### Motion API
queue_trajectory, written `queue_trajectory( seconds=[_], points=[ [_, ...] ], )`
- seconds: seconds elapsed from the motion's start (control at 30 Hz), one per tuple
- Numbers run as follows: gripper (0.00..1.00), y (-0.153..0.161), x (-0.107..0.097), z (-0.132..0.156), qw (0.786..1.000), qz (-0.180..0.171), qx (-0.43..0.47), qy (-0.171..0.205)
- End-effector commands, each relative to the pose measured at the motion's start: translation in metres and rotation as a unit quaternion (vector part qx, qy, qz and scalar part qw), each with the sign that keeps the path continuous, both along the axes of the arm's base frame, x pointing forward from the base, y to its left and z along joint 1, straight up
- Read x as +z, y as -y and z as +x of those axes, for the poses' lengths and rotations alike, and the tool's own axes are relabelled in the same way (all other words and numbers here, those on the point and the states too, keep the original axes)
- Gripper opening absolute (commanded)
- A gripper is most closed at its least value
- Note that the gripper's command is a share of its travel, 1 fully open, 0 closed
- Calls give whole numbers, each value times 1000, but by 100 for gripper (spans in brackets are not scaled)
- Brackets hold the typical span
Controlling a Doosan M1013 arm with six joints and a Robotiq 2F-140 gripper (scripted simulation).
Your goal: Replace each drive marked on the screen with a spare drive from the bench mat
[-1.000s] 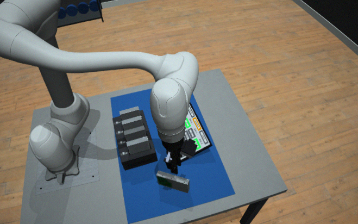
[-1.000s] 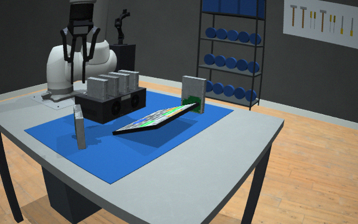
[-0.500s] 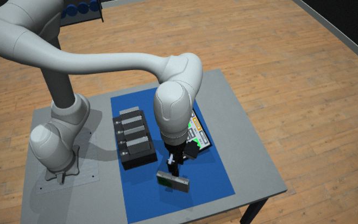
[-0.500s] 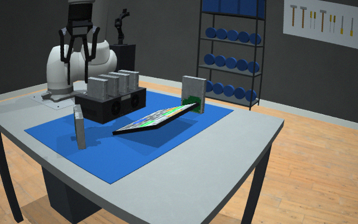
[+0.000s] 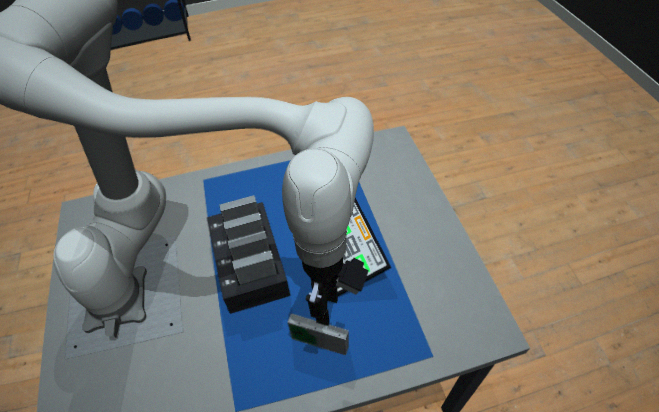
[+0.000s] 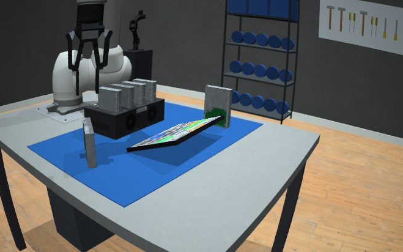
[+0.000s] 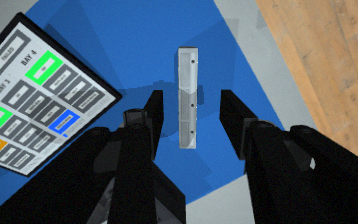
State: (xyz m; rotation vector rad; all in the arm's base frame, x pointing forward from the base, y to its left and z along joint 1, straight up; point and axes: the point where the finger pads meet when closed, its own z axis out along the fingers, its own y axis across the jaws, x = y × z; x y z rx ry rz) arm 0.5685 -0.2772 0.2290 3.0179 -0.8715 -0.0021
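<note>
Six silver drives, and the tool is partly open

One big gray counter (image 5: 475,286) (image 6: 227,188) holds everything. One big white arm (image 5: 219,115) (image 6: 63,76) stands on it. One blue mat (image 5: 383,332) (image 6: 124,184) (image 7: 130,30) lies flat on top. One screen (image 5: 377,258) (image 6: 171,134) (image 7: 45,95) leans back on the mat. It has a black edge and glows with three green patches, two orange and one blue; the blue one is in the Bay 3 row. One black dock (image 5: 260,296) (image 6: 102,123) stands on the mat, with two round fans on the side. One black tool (image 5: 321,319) (image 6: 87,93) (image 7: 191,104) hangs up high, its two fingers part way apart, holding nothing.

The drives are thin, silver boxes. Four drives (image 5: 253,268) (image 6: 110,100) stand in a row in the dock. Two are spares, each with a green patch. The near spare (image 5: 321,335) (image 6: 90,147) (image 7: 188,97) stands on the mat, below the tool. The far spare (image 6: 218,96) stands behind the screen's raised end.
</note>
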Motion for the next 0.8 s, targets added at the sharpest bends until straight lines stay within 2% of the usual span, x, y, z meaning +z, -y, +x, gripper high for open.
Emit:
queue_trajectory(
  seconds=[0.0, 0.37, 0.77],
  points=[
    [40, 0, 1, 0, 1000, 0, 0, 1],
    [40, 0, -3, 0, 1000, 0, 0, 1],
    [40, 0, -18, 0, 1000, 0, 0, 1]
  ],
)
